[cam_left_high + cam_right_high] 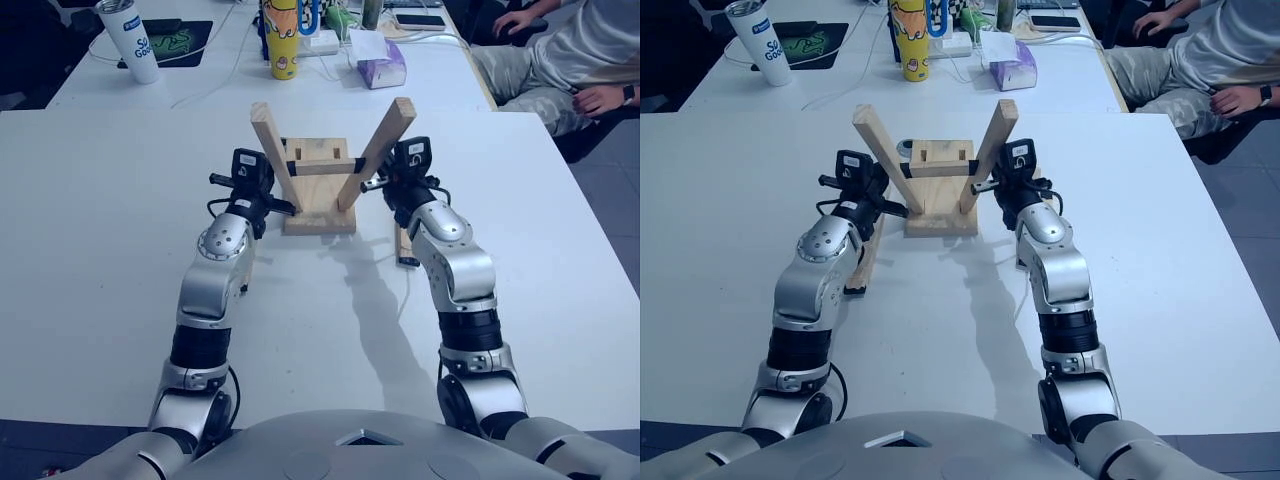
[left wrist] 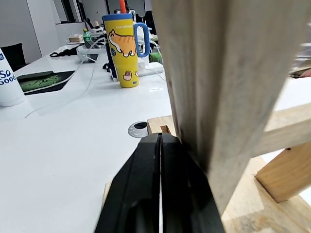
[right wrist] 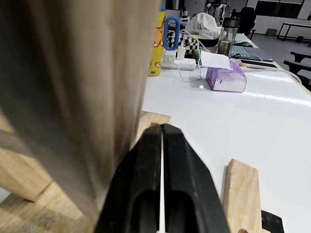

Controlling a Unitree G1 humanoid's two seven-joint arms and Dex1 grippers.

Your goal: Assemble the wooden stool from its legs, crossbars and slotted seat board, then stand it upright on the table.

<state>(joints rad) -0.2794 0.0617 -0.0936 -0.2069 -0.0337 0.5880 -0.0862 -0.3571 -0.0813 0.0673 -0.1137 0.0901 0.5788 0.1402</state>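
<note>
Lying flat near the middle of the surface's [image 1: 120,220] far edge: slotted seat board [image 1: 318,222], with left leg [image 1: 272,150] and right leg [image 1: 378,150] splayed upward from it, bridged by a crossbar [image 1: 322,166]. Flanked by left gripper [image 2: 160,150], jaws together just beside the left leg, and right gripper [image 3: 162,141], jaws likewise together, clamping nothing. Spare wooden piece [image 3: 240,194] on the side toward the right edge (possibly another leg, hard to tell). Likely stiff, light, dry, yet loose at the joints. Best taken low on a leg, close to the board, never levered from the leg tops.
</note>
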